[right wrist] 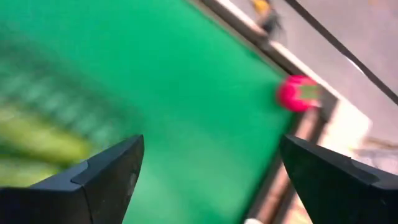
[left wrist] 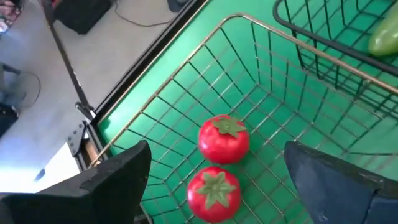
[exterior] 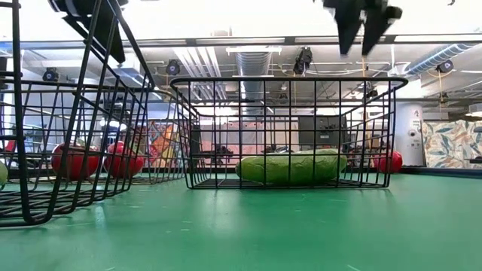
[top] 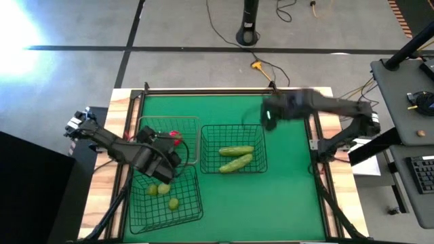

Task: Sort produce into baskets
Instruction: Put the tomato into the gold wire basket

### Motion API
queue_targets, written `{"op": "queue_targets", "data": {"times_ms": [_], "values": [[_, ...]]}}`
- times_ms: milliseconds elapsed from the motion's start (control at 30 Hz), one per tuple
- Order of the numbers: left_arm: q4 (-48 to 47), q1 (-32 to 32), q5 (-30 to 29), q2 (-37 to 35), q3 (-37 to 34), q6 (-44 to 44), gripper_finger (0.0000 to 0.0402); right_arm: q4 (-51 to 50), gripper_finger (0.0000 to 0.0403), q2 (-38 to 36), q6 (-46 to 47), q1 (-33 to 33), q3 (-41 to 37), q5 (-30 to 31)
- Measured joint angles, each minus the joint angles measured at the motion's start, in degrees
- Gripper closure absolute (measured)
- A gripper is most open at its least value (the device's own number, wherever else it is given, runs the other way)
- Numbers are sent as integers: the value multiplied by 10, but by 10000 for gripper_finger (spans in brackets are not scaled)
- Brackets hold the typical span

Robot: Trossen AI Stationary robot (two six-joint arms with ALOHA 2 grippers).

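Note:
Three wire baskets stand on the green mat. The pale-wire basket at the far left holds two red tomatoes. The dark basket near it holds several yellow-green fruits. The middle basket holds two cucumbers. My left gripper hangs open above the tomatoes, touching nothing. My right gripper is open and raised beyond the middle basket's far right corner. A loose tomato lies on the mat near the table's edge; in the high view my right arm hides it.
Open green mat lies right of and in front of the middle basket. A wooden border and a dark rail frame the mat. Beyond the far edge are cables and a stand post; a desk with a keyboard stands at the right.

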Motion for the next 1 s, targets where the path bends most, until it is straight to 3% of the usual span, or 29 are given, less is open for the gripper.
{"op": "queue_targets", "data": {"times_ms": [133, 300, 500, 633, 833, 1000], "values": [[0, -2, -16, -17, -22, 1, 54, 16, 37, 13, -95, -159, -14, -2], [2, -2, -13, -41, -73, -9, 54, 105, 37, 25, -218, -310, -61, -63], [4, -2, -26, -74, -129, -51, 54, 196, 37, 41, -243, -441, -143, -72], [6, -2, -17, -93, -141, -51, 54, 227, 37, 61, -214, -480, -184, -79], [9, -1, -11, -113, -143, -78, 54, 259, 37, 116, -172, -491, -184, -76], [1, 2, -14, -130, -151, -28, 54, 256, 37, 173, -178, -510, -161, -65]]}}
